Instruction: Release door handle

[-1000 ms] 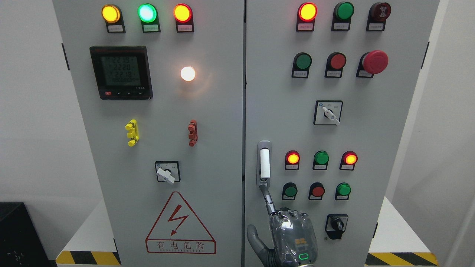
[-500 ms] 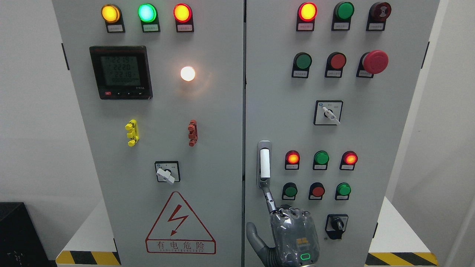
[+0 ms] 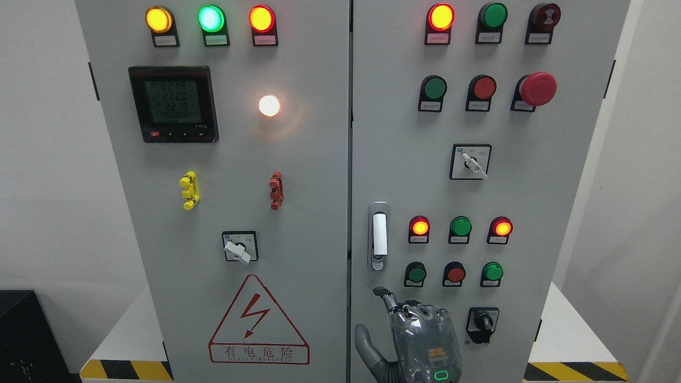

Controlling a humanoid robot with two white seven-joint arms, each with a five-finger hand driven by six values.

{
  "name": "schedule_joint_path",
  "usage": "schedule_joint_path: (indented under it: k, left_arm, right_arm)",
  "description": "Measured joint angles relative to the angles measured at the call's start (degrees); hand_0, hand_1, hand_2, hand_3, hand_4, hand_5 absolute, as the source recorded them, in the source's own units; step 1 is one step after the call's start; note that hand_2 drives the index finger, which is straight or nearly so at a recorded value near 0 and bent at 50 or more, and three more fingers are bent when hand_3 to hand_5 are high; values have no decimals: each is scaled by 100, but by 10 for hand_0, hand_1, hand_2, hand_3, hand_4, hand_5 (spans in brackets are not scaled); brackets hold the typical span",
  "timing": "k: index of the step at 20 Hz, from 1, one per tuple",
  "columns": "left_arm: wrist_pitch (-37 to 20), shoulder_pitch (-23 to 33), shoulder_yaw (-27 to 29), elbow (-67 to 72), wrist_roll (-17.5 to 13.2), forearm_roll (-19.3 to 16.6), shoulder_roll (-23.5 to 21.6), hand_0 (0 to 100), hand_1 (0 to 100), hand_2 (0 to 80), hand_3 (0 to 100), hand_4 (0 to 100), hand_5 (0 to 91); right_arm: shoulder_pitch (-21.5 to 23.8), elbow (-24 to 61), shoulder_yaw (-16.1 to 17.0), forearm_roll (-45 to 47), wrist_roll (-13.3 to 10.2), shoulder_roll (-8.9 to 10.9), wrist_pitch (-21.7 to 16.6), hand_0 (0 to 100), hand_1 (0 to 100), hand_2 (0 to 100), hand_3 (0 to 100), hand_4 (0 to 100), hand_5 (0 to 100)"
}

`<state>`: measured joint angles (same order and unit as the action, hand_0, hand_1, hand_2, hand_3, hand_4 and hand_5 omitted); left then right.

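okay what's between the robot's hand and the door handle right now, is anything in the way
Nothing is in the way. In the head view, only a short stretch of bare grey door separates the right hand, index fingertip uppermost, from the door handle above it.

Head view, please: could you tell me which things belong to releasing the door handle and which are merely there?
Part of the job:
- door handle
- right hand, below the handle and not touching it
- right cabinet door

Merely there:
- meter display
- emergency stop button
- warning sign
- yellow clip
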<state>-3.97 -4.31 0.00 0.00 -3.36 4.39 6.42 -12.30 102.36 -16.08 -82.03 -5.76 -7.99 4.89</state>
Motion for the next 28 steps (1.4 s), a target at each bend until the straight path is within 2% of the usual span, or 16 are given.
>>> schedule_joint_path:
  k: [3, 7, 28]
  left_arm:
    - [0, 0, 0, 0, 0, 0, 0, 0, 0, 22, 90, 12, 0]
    - [0, 0, 0, 0, 0, 0, 0, 0, 0, 22, 92, 12, 0]
    - [0, 0, 0, 0, 0, 0, 0, 0, 0, 23, 89, 12, 0]
  right_arm:
    - [-165, 72, 8, 4, 226, 0, 265, 138, 370, 820, 1000, 992, 944]
    - [-339, 158, 16, 12, 314, -1, 387, 80, 385, 818, 1000, 993, 944]
    - [-1238, 123, 69, 56, 316, -9, 450, 44, 364, 835, 1000, 1000, 944]
